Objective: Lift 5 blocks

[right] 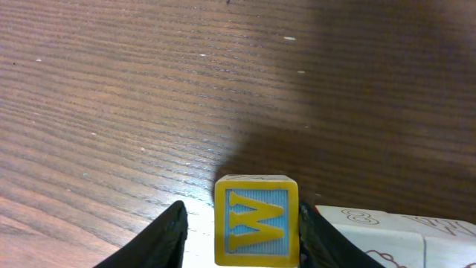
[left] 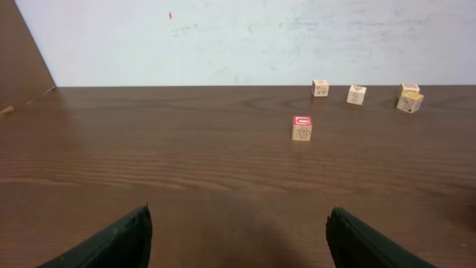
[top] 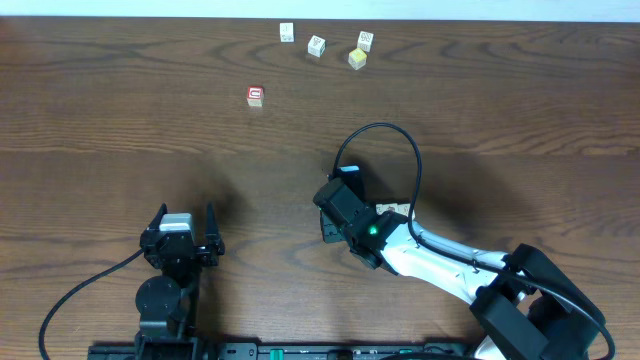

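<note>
W block (right: pixel 256 223) sits between the fingers (right: pixel 167 238) of the right claw (right: pixel 242 212), jaws apart; one finger close against it, a gap at the other; a white block (right: pixel 379 234) just beside. Overhead hides that W block under the arm (top: pixel 440 255), yet shows four more blocks (top: pixel 316 45) by the far edge, a red cube (top: pixel 255 95) nearer; left claw (left: pixel 238 223) gapes wide.

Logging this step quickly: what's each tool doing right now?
Left tool: open, empty.
Right tool: open, yellow W block between its fingers, gap on one side.
</note>
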Controlling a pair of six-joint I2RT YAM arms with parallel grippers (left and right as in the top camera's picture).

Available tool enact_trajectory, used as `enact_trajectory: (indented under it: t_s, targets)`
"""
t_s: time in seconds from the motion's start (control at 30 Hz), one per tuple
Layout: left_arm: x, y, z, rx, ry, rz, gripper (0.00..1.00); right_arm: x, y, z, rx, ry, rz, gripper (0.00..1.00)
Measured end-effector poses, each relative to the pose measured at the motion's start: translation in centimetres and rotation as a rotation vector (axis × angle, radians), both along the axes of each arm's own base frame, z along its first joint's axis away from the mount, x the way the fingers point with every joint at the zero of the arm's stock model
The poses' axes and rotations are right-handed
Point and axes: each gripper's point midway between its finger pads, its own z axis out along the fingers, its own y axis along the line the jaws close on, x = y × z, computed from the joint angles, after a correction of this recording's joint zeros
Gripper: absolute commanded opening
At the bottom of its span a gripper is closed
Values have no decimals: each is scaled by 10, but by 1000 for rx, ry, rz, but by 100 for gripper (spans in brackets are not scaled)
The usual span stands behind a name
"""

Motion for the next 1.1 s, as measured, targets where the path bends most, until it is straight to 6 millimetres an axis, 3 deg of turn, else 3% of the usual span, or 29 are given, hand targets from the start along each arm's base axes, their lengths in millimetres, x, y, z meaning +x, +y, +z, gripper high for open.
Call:
enact_trajectory:
  t_s: [0.03, 0.17, 0.2, 0.27, 0.33, 0.73, 0.93, 1.1]
  targets:
    - [0, 0, 0, 0, 0, 0, 75, 0, 0, 0, 0, 0, 0, 47]
    - [0, 0, 0, 0, 0, 0, 75, 0, 0, 0, 0, 1, 3, 25]
    - [0, 0, 0, 0, 0, 0, 75, 0, 0, 0, 0, 1, 5, 27]
    - [0, 0, 0, 0, 0, 0, 75, 0, 0, 0, 2, 0, 1, 39]
    - [0, 0, 0, 0, 0, 0, 76, 0, 0, 0, 0, 1, 3, 42]
    - [0, 0, 0, 0, 0, 0, 75, -2, 6, 2, 5, -12, 26, 54]
    - [0, 0, 0, 0, 0, 0, 76, 1, 9, 6, -15, -36, 71, 54]
    - [0, 0, 0, 0, 0, 0, 75, 12, 20, 21, -11, -83, 111, 35]
